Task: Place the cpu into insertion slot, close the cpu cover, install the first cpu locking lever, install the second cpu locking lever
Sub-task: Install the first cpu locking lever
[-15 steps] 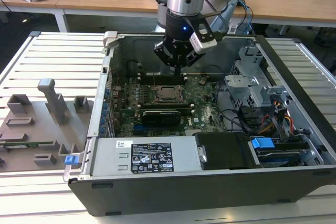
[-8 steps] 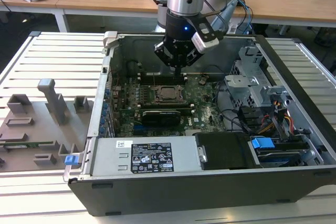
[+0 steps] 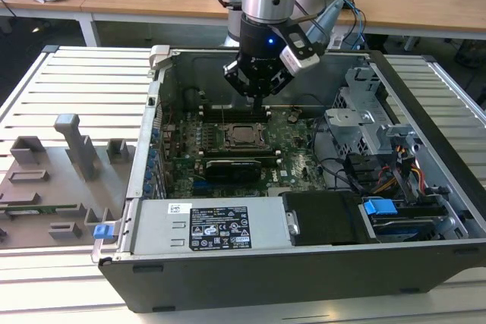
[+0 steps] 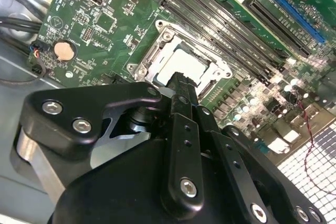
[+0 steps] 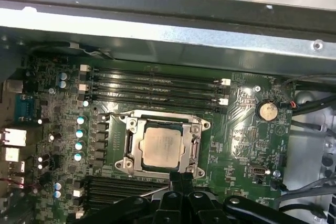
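hand (image 5: 178, 178) pressed together into one narrow tip, nothing pinched. in the exterior view it hangs inside the open pc case (image 3: 425, 187), over the board (image 5: 236, 145). cpu (image 5: 164, 147) sits flat in the slot (image 5: 188, 150), silver top up. cover (image 5: 131, 148) is down, framing it on all sides, so those 2 steps look done.

in the first wrist view the tip is just beside the cover's near edge, close to a thin lever (image 5: 155, 191) that sticks out from that side. can't tell if they touch. a 2nd lever (image 5: 113, 114) runs by the far corner near the ram slots. neither looks hooked, imo.

to do the lever step well: keep the tip on the wire, not on the cpu top. press down first, then slide it sideways under its hook. go slow, since thin wire can slip off a closed tip. stay clear of the caps (image 5: 80, 132) beside the cover.
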`<state>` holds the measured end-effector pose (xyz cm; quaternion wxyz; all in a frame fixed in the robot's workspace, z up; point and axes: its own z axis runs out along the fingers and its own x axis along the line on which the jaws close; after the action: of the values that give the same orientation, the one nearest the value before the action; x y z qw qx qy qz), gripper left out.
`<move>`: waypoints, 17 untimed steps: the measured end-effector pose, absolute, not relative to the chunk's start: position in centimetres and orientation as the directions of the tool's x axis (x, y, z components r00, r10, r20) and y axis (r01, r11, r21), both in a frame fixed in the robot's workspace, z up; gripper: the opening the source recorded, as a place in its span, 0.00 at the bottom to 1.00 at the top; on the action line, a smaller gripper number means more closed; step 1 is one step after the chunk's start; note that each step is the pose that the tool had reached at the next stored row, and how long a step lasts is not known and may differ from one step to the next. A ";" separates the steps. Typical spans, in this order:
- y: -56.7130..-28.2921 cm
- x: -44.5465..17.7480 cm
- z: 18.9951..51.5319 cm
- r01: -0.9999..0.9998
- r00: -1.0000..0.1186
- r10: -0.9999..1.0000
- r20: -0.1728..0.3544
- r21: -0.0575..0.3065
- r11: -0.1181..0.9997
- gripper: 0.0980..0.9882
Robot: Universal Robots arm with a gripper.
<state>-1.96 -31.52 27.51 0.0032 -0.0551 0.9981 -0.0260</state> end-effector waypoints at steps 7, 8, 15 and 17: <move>-31.5 -2.0 27.5 -0.153 -0.988 -0.154 -0.003 -0.052 0.987 0.01; -31.5 -2.0 27.5 -0.162 -0.987 -0.163 -0.003 -0.052 0.985 0.01; -31.5 -2.0 27.5 -0.199 -0.980 -0.199 -0.003 -0.052 0.979 0.01; -31.5 -2.0 27.5 -0.214 -0.977 -0.214 -0.003 -0.052 0.976 0.01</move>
<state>-1.96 -31.52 27.51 0.0045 -0.1076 0.9939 -0.0258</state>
